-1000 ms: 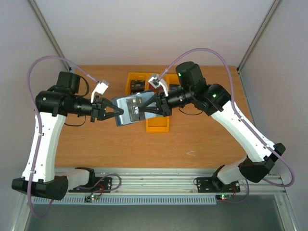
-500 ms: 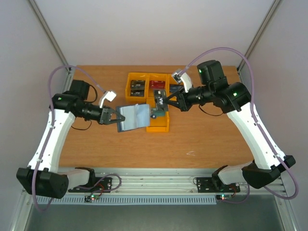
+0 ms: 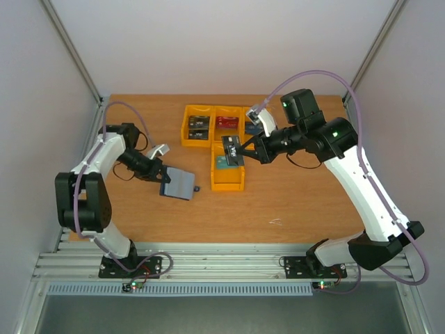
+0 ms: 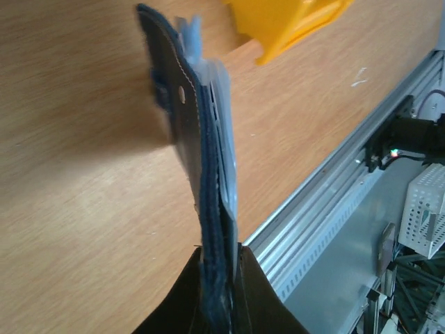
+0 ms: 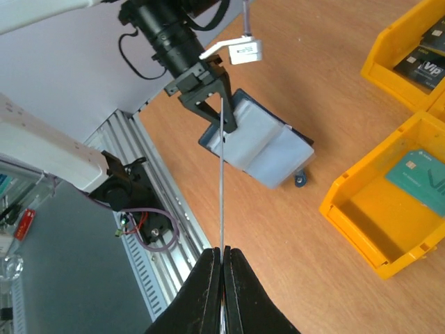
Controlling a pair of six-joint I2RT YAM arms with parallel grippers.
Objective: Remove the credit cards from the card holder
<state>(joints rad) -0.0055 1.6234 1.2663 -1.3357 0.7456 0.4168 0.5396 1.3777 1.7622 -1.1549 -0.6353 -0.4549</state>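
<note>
Releasing the VIP card (image 3: 233, 150) into the right place looks like the step in hand. It is pinched by one end between the closed jaws of the right gripper (image 3: 245, 149), and the right wrist view shows it edge-on as a thin line. It hangs over the near yellow bin (image 3: 228, 186), where a teal card (image 3: 220, 161) already lies flat on the floor.

A clean drop probably calls for bringing the card lower and squarely inside the bin walls, then tipping it nearer to flat before the jaws part. Let go from high up and on edge, it could catch the rim and skid onto the table (image 3: 292, 202).

The card holder (image 3: 177, 184) sits well to the left of the bins, low over the wood. The left gripper (image 3: 163, 175) has its jaws clamped on one edge of it. That grip should lower the holder to the table and let go. Whether more cards remain inside cannot be told from these views
</note>
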